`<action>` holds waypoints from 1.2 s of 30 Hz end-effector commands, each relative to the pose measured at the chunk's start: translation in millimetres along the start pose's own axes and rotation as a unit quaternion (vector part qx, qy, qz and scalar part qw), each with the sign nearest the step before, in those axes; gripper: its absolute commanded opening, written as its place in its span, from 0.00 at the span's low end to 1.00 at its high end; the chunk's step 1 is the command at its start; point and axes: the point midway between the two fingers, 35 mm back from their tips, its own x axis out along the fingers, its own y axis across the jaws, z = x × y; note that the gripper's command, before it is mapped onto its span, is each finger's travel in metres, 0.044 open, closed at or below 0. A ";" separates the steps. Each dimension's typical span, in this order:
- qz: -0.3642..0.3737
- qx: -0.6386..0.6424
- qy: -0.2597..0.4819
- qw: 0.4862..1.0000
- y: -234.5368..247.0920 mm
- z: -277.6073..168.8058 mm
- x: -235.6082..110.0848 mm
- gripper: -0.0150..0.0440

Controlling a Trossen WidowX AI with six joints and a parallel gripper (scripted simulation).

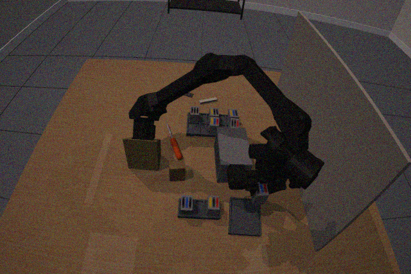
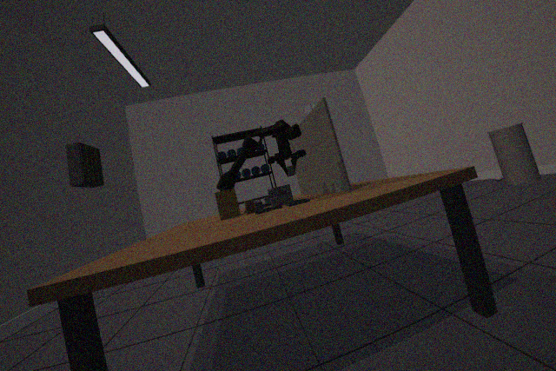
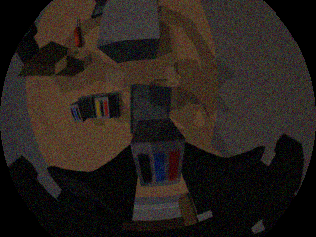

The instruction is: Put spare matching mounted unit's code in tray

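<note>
My gripper (image 1: 261, 194) (image 2: 290, 172) (image 3: 156, 142) is shut on a grey spare unit with black, blue and red stripes. It holds the unit above the table, over the back right part of the shallow dark tray (image 1: 243, 226) (image 3: 150, 99). No unit shows lying in the tray. Left of the tray, a small dark holder (image 1: 200, 212) bears one unit with blue and black stripes (image 1: 186, 203) (image 3: 76, 113) and one with yellow, black and red stripes (image 1: 213, 202) (image 3: 104, 107). A dark rack (image 1: 194, 129) farther back bears several striped units. I cannot read any printed code.
A large grey box (image 1: 233, 149) (image 3: 130, 25) stands between the rack and the tray. A screwdriver (image 1: 176, 148) (image 3: 77, 37) lies by a small wooden block (image 1: 176, 174). A tall panel (image 1: 338, 151) (image 2: 321, 155) stands close on the right. A white bar (image 1: 208, 100) lies behind the rack.
</note>
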 end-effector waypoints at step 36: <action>0.000 0.003 -0.004 1.000 -2.2 -1.4 39.5 0.25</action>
